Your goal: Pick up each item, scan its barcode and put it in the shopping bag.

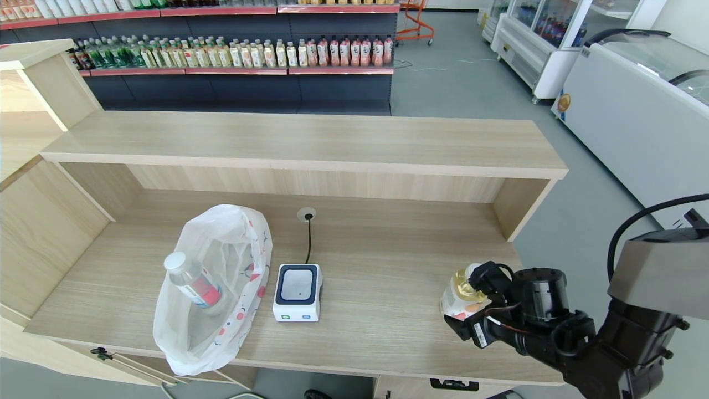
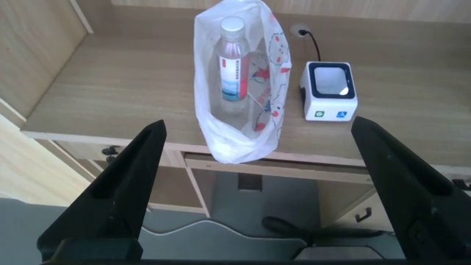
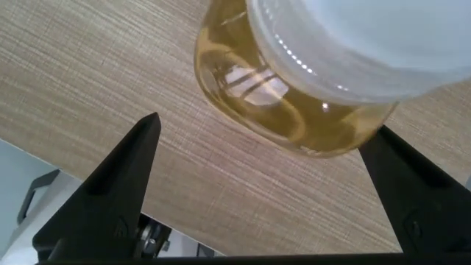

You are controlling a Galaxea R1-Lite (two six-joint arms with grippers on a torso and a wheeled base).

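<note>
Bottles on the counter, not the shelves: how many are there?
2. One pink-labelled bottle inside the shopping bag, left of the scanner; one amber-drink bottle on the counter, right side, between the right end effector fingers.

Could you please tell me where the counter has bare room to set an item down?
The widest bare stretch lies between the scanner and the yellow-drink bottle. Another lies left of the shopping bag, toward the side wall. It is crowded where bag and scanner stand close, and at the right gripper by the bottle.
</note>
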